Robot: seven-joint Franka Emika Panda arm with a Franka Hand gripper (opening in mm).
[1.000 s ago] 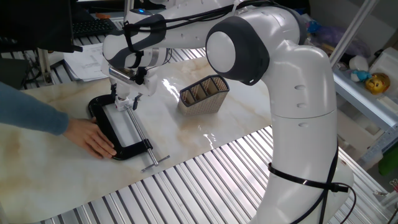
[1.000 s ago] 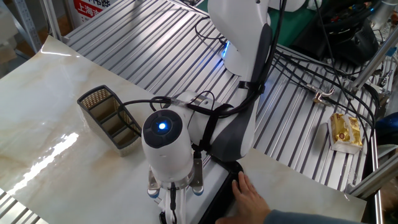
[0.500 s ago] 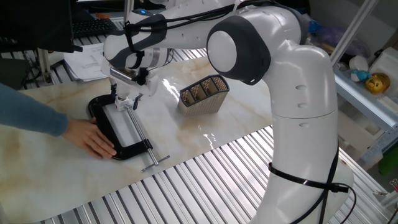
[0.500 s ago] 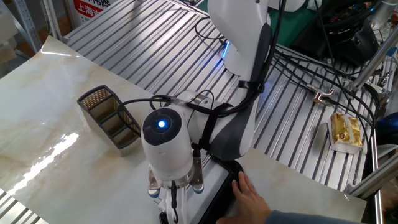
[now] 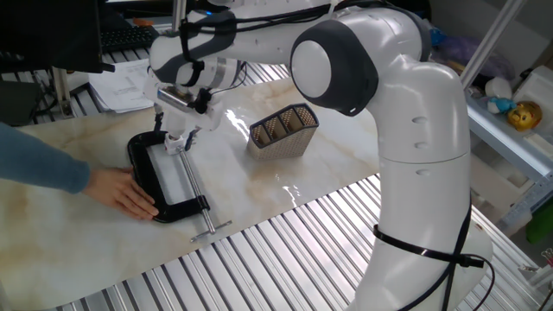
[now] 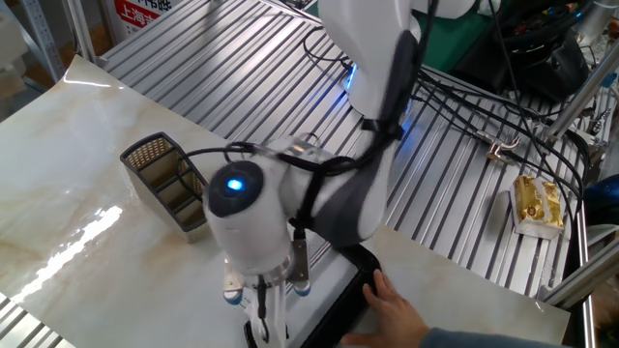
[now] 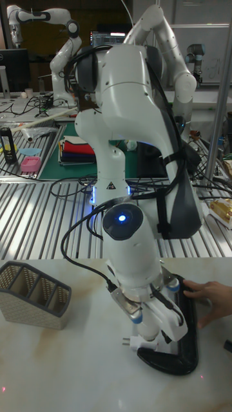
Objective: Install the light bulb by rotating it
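Turning the wrist is what I am watching from the remote desk: against half a second ago it is sitting rotated and leaning, its blue lamp swung toward the mesh basket. The black clamp is also lying slightly skewed from where it was. I am reading that as a twist of the screwing-in under way, not yet a finished install.

At far left a person's hand is pressing on the clamp's near bar, steadying it on the table. Just right of it the fingers are pointing down into the clamp's frame. They are standing wide open at the light bulb, a small white rounded piece showing best in the tall fixed view. A little white socket is sitting just beside it, at its foot; whether the two are seated together I cannot tell.

Further right, the mesh basket is standing well apart, leaving the wrist free room on that side. The tight spots, I am judging, are the helper's hand close by and the clamp's screw handle, which is lying near the table's front edge.
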